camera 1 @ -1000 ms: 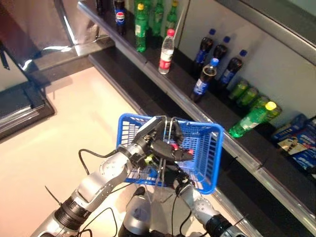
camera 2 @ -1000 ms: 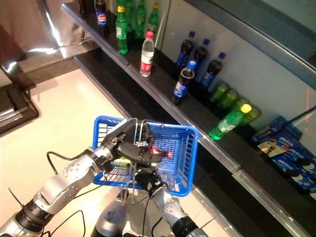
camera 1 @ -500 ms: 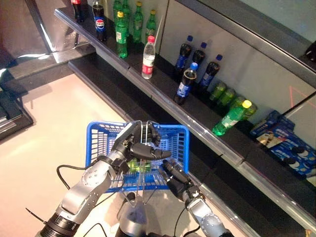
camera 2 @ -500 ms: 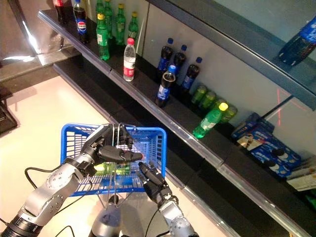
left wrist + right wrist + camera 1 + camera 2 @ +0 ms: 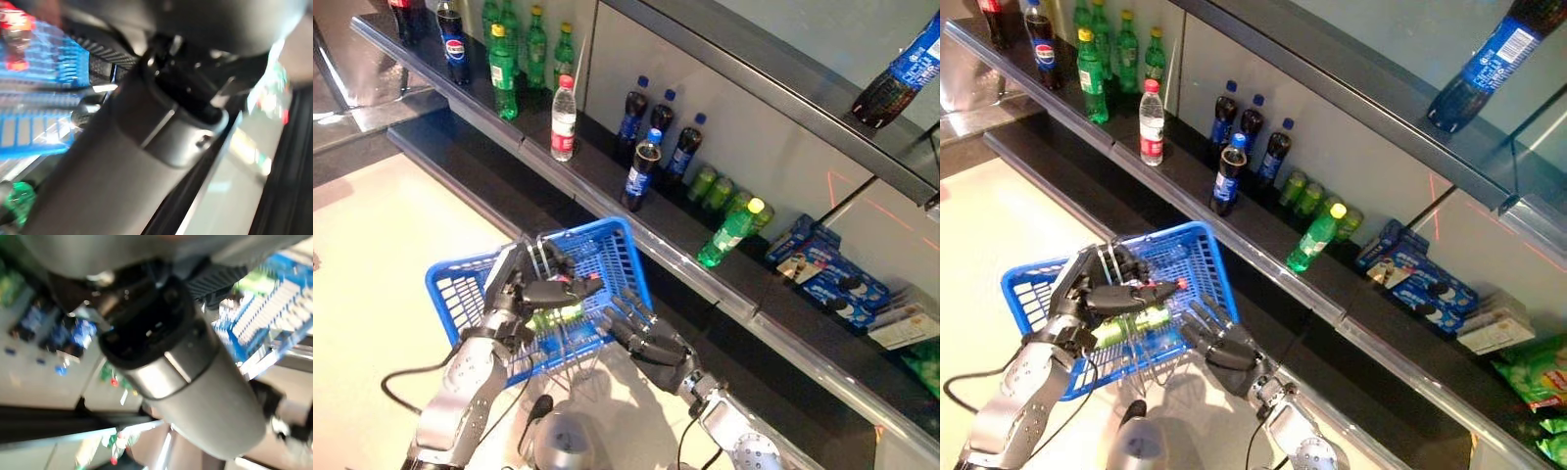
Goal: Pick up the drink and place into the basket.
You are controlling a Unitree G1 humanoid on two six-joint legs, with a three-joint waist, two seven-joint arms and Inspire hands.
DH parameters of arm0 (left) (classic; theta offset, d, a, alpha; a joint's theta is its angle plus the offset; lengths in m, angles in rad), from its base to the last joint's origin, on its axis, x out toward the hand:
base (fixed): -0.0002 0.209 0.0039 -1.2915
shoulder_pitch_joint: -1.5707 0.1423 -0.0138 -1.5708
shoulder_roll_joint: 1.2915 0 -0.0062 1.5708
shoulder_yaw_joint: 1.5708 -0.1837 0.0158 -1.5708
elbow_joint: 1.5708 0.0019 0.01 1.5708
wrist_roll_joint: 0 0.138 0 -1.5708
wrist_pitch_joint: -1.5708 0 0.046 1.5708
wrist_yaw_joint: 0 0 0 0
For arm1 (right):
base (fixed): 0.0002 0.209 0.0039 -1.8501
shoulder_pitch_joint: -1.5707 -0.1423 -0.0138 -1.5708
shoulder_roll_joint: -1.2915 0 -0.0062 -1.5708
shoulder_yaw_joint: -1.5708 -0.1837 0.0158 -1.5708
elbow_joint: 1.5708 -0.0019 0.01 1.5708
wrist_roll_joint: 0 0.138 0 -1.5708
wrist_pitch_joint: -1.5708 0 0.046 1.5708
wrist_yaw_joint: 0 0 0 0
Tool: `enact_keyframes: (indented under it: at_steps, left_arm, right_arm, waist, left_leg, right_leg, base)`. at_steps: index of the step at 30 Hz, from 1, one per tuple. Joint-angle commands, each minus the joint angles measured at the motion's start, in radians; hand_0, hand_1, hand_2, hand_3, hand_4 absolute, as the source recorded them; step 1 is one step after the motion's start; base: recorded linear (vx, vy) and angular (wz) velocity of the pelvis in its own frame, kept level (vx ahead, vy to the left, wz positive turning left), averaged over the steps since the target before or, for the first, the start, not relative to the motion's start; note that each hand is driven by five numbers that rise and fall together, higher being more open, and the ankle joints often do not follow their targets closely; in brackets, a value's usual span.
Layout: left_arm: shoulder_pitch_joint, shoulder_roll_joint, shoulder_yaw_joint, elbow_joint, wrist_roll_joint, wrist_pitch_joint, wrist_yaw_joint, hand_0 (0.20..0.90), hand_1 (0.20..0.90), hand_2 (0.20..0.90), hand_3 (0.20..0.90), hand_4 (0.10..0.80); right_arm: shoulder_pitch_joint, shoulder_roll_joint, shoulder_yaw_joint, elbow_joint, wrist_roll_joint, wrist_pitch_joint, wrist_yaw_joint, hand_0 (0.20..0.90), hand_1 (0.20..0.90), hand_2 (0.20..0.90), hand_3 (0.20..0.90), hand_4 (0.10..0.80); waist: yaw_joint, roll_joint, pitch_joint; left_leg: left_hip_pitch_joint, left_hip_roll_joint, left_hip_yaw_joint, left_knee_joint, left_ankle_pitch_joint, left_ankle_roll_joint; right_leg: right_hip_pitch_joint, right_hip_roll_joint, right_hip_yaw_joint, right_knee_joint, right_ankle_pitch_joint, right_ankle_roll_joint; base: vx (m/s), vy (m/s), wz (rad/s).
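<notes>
Both my wrist views were blurred, each filled by a grey cylinder. My left hand (image 5: 524, 286) covered most of the green bottle (image 5: 558, 316) in the blue basket (image 5: 612, 250), so its cap stayed hidden. The top shelf's dark bottle (image 5: 1477, 61) was cut off at the picture's edge.

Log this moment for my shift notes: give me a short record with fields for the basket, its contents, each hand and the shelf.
basket: blue wire basket, held up in front of the shelf
contents: green bottle lying on its side inside
left hand: left hand curled round the basket's metal handles
right hand: right hand empty, fingers straight, beside the basket
shelf: shelf holds dark cola bottles, green soda bottles and a clear water bottle
task state: a drink is in the basket
</notes>
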State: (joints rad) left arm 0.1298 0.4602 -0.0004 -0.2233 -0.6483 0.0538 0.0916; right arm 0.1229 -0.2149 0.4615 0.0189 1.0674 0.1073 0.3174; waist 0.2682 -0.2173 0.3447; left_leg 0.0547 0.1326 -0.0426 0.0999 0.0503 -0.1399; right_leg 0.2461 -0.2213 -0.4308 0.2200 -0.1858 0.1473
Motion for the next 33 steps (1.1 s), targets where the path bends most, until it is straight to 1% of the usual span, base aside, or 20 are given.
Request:
enact_keyframes:
  at_steps: [1, 2, 4, 5, 6, 8, 13, 16, 20, 22, 23, 24, 25, 27, 28, 29, 30, 31, 32, 33]
  left_arm:
    - [-0.189, -0.076, 0.09, -0.156, -0.033, -0.434, -0.012, 0.3, 0.3, 0.3, 0.2, 0.1]
    - [-0.165, -0.075, 0.12, -0.135, -0.029, -0.45, -0.017, 0.3, 0.3, 0.3, 0.2, 0.1]
    - [-0.021, -0.041, 0.279, -0.022, -0.242, -0.523, -0.232, 0.3, 0.3, 0.3, 0.2, 0.1]
    - [0.058, -0.038, 0.369, 0.019, -0.375, -0.508, -0.359, 0.3, 0.3, 0.3, 0.2, 0.1]
    - [0.106, -0.042, 0.413, 0.035, -0.435, -0.491, -0.418, 0.3, 0.3, 0.3, 0.2, 0.1]
    - [0.172, -0.068, 0.455, 0.052, -0.517, -0.444, -0.46, 0.3, 0.3, 0.3, 0.2, 0.1]
    - [0.175, -0.142, 0.414, 0.14, -0.517, -0.445, -0.431, 0.3, 0.3, 0.3, 0.2, 0.1]
    - [0.149, -0.17, 0.39, 0.226, -0.522, -0.455, -0.39, 0.3, 0.3, 0.3, 0.2, 0.1]
    - [0.129, -0.208, 0.387, 0.387, -0.559, -0.469, -0.424, 0.3, 0.3, 0.3, 0.2, 0.1]
    - [0.128, -0.222, 0.385, 0.431, -0.562, -0.475, -0.436, 0.3, 0.3, 0.3, 0.2, 0.1]
    - [0.125, -0.227, 0.381, 0.46, -0.576, -0.46, -0.451, 0.3, 0.3, 0.3, 0.2, 0.1]
    - [0.118, -0.233, 0.38, 0.481, -0.564, -0.44, -0.456, 0.3, 0.3, 0.3, 0.2, 0.1]
    - [0.114, -0.233, 0.379, 0.492, -0.56, -0.434, -0.463, 0.3, 0.3, 0.3, 0.2, 0.1]
    - [0.075, -0.24, 0.346, 0.537, -0.55, -0.392, -0.456, 0.3, 0.3, 0.3, 0.2, 0.1]
    - [0.06, -0.249, 0.329, 0.545, -0.538, -0.392, -0.446, 0.3, 0.3, 0.3, 0.2, 0.1]
    - [0.045, -0.253, 0.317, 0.558, -0.533, -0.394, -0.436, 0.3, 0.3, 0.3, 0.2, 0.1]
    - [0.034, -0.258, 0.302, 0.557, -0.528, -0.4, -0.414, 0.3, 0.3, 0.3, 0.2, 0.1]
    - [0.03, -0.262, 0.294, 0.551, -0.519, -0.402, -0.393, 0.3, 0.3, 0.3, 0.2, 0.1]
    - [0.03, -0.268, 0.293, 0.551, -0.512, -0.399, -0.382, 0.3, 0.3, 0.3, 0.2, 0.1]
    - [0.029, -0.27, 0.294, 0.552, -0.514, -0.394, -0.376, 0.3, 0.3, 0.3, 0.2, 0.1]
  right_arm:
    - [0.012, -0.065, 0.035, -0.097, -0.034, -0.013, 0.142, 0.9, 0.9, 0.9, 0.9, 0.8]
    - [0.019, -0.07, 0.025, -0.106, -0.056, -0.003, 0.165, 0.9, 0.9, 0.9, 0.9, 0.8]
    - [0.069, -0.12, -0.051, -0.141, -0.083, 0.026, 0.251, 0.9, 0.9, 0.9, 0.9, 0.8]
    - [0.104, -0.148, -0.099, -0.15, -0.088, 0.029, 0.295, 0.9, 0.9, 0.9, 0.9, 0.8]
    - [0.123, -0.155, -0.129, -0.143, -0.098, 0.026, 0.318, 0.9, 0.9, 0.9, 0.9, 0.8]
    - [0.141, -0.163, -0.171, -0.119, -0.128, 0.023, 0.336, 0.9, 0.9, 0.9, 0.9, 0.8]
    - [0.142, -0.151, -0.171, -0.05, -0.179, 0.018, 0.386, 0.9, 0.9, 0.9, 0.9, 0.8]
    - [0.143, -0.137, -0.159, 0.01, -0.19, 0.002, 0.407, 0.9, 0.9, 0.9, 0.9, 0.8]
    - [0.138, -0.127, -0.154, 0.138, -0.233, 0.007, 0.419, 0.9, 0.9, 0.9, 0.9, 0.8]
    - [0.135, -0.134, -0.146, 0.197, -0.293, -0.006, 0.396, 0.9, 0.9, 0.9, 0.9, 0.8]
    - [0.139, -0.138, -0.141, 0.235, -0.307, -0.018, 0.359, 0.9, 0.9, 0.9, 0.9, 0.8]
    - [0.148, -0.139, -0.148, 0.268, -0.316, -0.02, 0.321, 0.9, 0.9, 0.9, 0.9, 0.8]
    - [0.15, -0.138, -0.153, 0.276, -0.319, -0.023, 0.308, 0.9, 0.9, 0.9, 0.9, 0.8]
    - [0.182, -0.14, -0.197, 0.313, -0.352, -0.023, 0.194, 0.9, 0.9, 0.9, 0.9, 0.8]
    - [0.197, -0.138, -0.221, 0.333, -0.366, -0.026, 0.166, 0.9, 0.9, 0.9, 0.9, 0.8]
    - [0.207, -0.142, -0.243, 0.359, -0.38, -0.036, 0.152, 0.9, 0.9, 0.9, 0.9, 0.8]
    - [0.211, -0.144, -0.26, 0.376, -0.384, -0.036, 0.13, 0.9, 0.9, 0.9, 0.9, 0.8]
    - [0.215, -0.138, -0.277, 0.403, -0.389, -0.031, 0.109, 0.9, 0.9, 0.9, 0.9, 0.8]
    - [0.21, -0.126, -0.296, 0.45, -0.413, -0.042, 0.102, 0.9, 0.9, 0.9, 0.9, 0.8]
    - [0.206, -0.121, -0.302, 0.469, -0.424, -0.047, 0.094, 0.9, 0.9, 0.9, 0.9, 0.8]
  waist:
    - [-0.033, 0.09, -0.219]
    - [-0.036, 0.094, -0.219]
    - [-0.029, 0.114, -0.215]
    - [-0.019, 0.125, -0.214]
    - [-0.011, 0.129, -0.215]
    - [0.008, 0.135, -0.212]
    - [0.014, 0.131, -0.217]
    - [0.012, 0.136, -0.219]
    - [0.01, 0.165, -0.216]
    - [0.01, 0.182, -0.213]
    - [0.01, 0.19, -0.208]
    - [0.004, 0.188, -0.209]
    - [0.001, 0.188, -0.209]
    - [-0.044, 0.184, -0.205]
    - [-0.065, 0.18, -0.202]
    - [-0.083, 0.179, -0.198]
    - [-0.095, 0.176, -0.193]
    - [-0.101, 0.175, -0.191]
    - [-0.103, 0.172, -0.19]
    - [-0.104, 0.17, -0.19]
  left_leg:
    - [0.06, 0.009, 0.022, -0.029, -0.006, 0.016]
    - [0.057, 0.011, 0.028, -0.034, -0.005, 0.014]
    - [0.051, 0.011, 0.036, -0.051, 0.002, 0.013]
    - [0.041, 0.007, 0.035, -0.055, 0.007, 0.013]
    - [0.03, 0.004, 0.031, -0.06, 0.011, 0.013]
    - [0.02, -0.001, 0.022, -0.071, 0.017, 0.011]
    - [0.008, -0.005, 0.008, -0.121, 0.045, 0.008]
    - [0.005, -0.008, -0.004, -0.125, 0.049, 0.007]
    - [-0.002, -0.011, -0.053, -0.12, 0.057, 0.002]
    - [-0.006, -0.01, -0.055, -0.137, 0.073, -0.002]
    - [-0.023, -0.005, -0.027, -0.137, 0.089, -0.009]
    - [-0.027, 0.004, 0.015, -0.128, 0.078, -0.023]
    - [-0.031, 0.007, 0.037, -0.119, 0.078, -0.026]
    - [-0.092, 0.021, 0.214, -0.007, 0.086, -0.045]
    - [-0.118, 0.035, 0.278, 0.057, 0.085, -0.051]
    - [-0.134, 0.048, 0.317, 0.095, 0.078, -0.052]
    - [-0.141, 0.052, 0.338, 0.119, 0.07, -0.049]
    - [-0.144, 0.043, 0.338, 0.132, 0.05, -0.04]
    - [-0.139, 0.028, 0.34, 0.139, 0.005, -0.018]
    - [-0.136, 0.021, 0.342, 0.146, -0.011, -0.009]
  right_leg:
    - [-0.037, 0.0, -0.001, -0.018, 0.102, 0.017]
    - [-0.041, 0.002, 0.005, -0.025, 0.102, 0.014]
    - [-0.049, -0.001, 0.011, -0.04, 0.101, 0.009]
    - [-0.057, -0.002, 0.011, -0.049, 0.105, 0.008]
    - [-0.062, -0.002, 0.007, -0.059, 0.111, 0.007]
    - [-0.062, 0.002, 0.003, -0.08, 0.121, 0.004]
    - [-0.068, 0.021, 0.004, -0.105, 0.131, -0.007]
    - [-0.074, 0.034, 0.005, -0.086, 0.112, -0.022]
    - [-0.086, 0.058, 0.008, -0.052, 0.084, -0.053]
    - [-0.088, 0.066, 0.007, -0.051, 0.081, -0.06]
    - [-0.084, 0.069, -0.008, -0.059, 0.086, -0.061]
    - [-0.073, 0.07, -0.018, -0.066, 0.076, -0.055]
    - [-0.07, 0.067, -0.026, -0.07, 0.078, -0.055]
    - [-0.068, 0.04, -0.092, -0.073, 0.096, -0.049]
    - [-0.071, 0.024, -0.113, -0.068, 0.1, -0.045]
    - [-0.068, 0.012, -0.127, -0.064, 0.101, -0.04]
    - [-0.065, 0.001, -0.133, -0.062, 0.104, -0.033]
    - [-0.061, -0.014, -0.127, -0.063, 0.113, -0.02]
    - [-0.059, -0.036, -0.119, -0.059, 0.12, -0.005]
    - [-0.058, -0.045, -0.115, -0.056, 0.123, 0.0]
  base:
    - [-0.121, -0.03, -0.11]
    - [-0.18, 0.009, -0.08]
    - [-0.218, 0.06, -0.14]
    - [-0.217, 0.045, -0.26]
    - [-0.2, 0.015, -0.21]
    - [-0.162, -0.041, -0.01]
    - [-0.113, -0.073, 0.11]
    - [-0.103, -0.095, 0.05]
    - [-0.06, -0.029, 0.06]
    - [-0.05, 0.05, 0.11]
    - [0.016, 0.05, 0.22]
    - [0.022, 0.056, 0.38]
    - [0.035, 0.17, 0.8]
    - [-0.023, 0.356, 1.14]
    - [0.015, 0.365, 1.24]
    - [0.076, 0.347, 1.25]
    - [0.14, 0.372, 1.05]
    - [0.19, 0.391, 0.81]
    - [0.181, 0.334, 0.54]
    - [0.223, 0.362, 0.33]
